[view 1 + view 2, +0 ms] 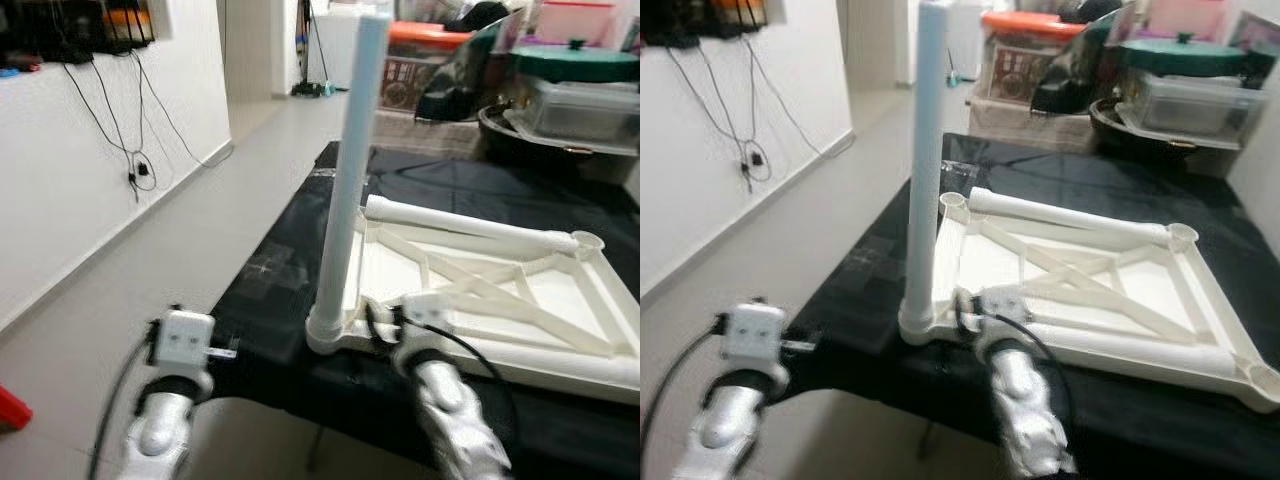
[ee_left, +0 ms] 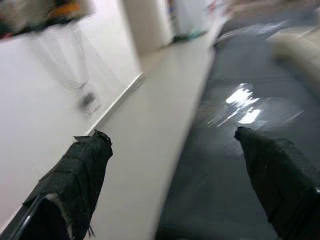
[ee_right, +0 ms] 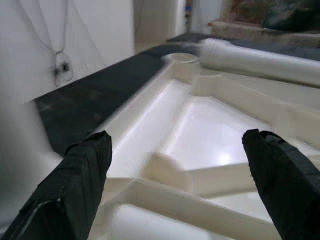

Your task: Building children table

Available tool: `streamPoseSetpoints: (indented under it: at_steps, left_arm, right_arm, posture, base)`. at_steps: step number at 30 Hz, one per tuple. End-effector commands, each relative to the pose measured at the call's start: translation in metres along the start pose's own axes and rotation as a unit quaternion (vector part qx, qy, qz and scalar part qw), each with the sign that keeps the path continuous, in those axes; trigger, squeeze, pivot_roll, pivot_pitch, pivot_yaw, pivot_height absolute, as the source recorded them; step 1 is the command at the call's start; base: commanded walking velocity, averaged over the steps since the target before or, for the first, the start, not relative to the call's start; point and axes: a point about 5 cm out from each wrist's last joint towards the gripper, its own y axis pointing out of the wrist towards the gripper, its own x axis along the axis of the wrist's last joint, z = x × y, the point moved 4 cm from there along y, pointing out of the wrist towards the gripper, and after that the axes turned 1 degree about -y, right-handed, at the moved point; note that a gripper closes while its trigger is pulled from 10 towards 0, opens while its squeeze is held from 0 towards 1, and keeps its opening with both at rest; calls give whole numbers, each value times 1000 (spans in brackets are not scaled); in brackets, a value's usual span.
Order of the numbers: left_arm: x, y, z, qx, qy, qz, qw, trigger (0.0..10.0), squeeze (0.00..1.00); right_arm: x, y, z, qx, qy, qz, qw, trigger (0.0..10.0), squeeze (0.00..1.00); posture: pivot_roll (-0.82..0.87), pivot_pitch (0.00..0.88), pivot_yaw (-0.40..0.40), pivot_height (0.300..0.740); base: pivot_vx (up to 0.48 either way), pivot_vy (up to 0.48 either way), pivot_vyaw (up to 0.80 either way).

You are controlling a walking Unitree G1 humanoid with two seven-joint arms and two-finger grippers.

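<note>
Black work surface (image 1: 280, 270) held white tabletop (image 1: 1140, 300) lying upside down, one white leg (image 1: 345, 190) standing upright in near-left corner socket. Right gripper (image 3: 180, 165) sat fingers wide apart just over tabletop's near edge, beside leg. Left gripper (image 2: 170, 165) also spread open, off surface's left edge, well apart from leg.

The left arm (image 1: 160, 425) reaches forward at the near left, its left gripper (image 2: 175, 165) with jaws spread wide apart. The right arm (image 1: 455, 415) stretches forward near the middle, its right gripper (image 3: 175, 165) likewise spread wide.
</note>
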Motion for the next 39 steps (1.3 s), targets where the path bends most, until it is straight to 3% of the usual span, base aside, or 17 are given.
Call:
streamPoseSetpoints:
  at_steps: [1, 13, 22, 23, 26, 29, 35, 36, 37, 38, 39]
  left_arm:
    - [3, -2, -11, -16, -6, -6, 1000, 10000, 0]
    - [3, -2, -14, -18, -19, -1, 1000, 10000, 0]
    - [0, -4, -23, -50, -39, 5, 998, 10000, 0]
    - [-2, -10, -38, -93, -55, 13, 994, 10000, 0]
    - [-3, -15, -48, -124, -64, 18, 990, 10000, 0]
    - [-5, -30, -71, -194, -57, 19, 979, 10000, 0]
    - [-10, -38, -79, -219, -55, 26, 974, 10000, 0]
    - [-10, -39, -80, -223, -56, 27, 973, 10000, 0]
    - [-10, -39, -80, -223, -56, 27, 973, 10000, 0]
    - [-10, -39, -81, -225, -55, 28, 972, 10000, 0]
    - [-10, -40, -81, -229, -56, 28, 971, 10000, 0]
  right_arm:
    - [-8, -4, -16, -24, -6, 11, 1000, 10000, 0]
    - [-7, -2, -21, -33, -5, 11, 999, 10000, 0]
    - [-11, -1, -35, -52, -2, 19, 998, 10000, 0]
    - [-11, 1, -44, -56, 6, 21, 998, 10000, 0]
    - [-12, 2, -50, -53, 17, 24, 998, 10000, 0]
    - [-19, 1, -73, 9, 4, 45, 999, 10000, 0]
    - [-19, -4, -92, 76, -2, 65, 995, 10000, 0]
    - [-13, -6, -97, 110, 3, 64, 992, 10000, 600]
    - [-13, -6, -97, 110, 3, 64, 992, 10000, 600]
    - [-8, -8, -99, 140, 6, 66, 988, 10000, 1000]
    - [0, -9, -97, 182, 11, 62, 981, 10000, 1000]
  posture:
    - [170, 0, -56, 740]
    - [172, 0, -54, 740]
    - [171, 0, -54, 740]
    - [172, 0, -56, 740]
    - [171, 0, -56, 740]
    - [168, 0, -55, 740]
    - [163, 0, -50, 740]
    - [161, 0, -47, 740]
    - [161, 0, -47, 740]
    - [161, 0, -46, 740]
    - [162, 0, -48, 740]
  base:
    - [240, 0, 0]
    - [62, 0, 0]
    - [0, 0, 0]
    - [0, 0, 0]
    - [0, 0, 0]
    - [0, 0, 0]
    - [0, 0, 0]
    - [0, 0, 0]
    - [0, 0, 0]
    - [0, 0, 0]
    - [0, 0, 0]
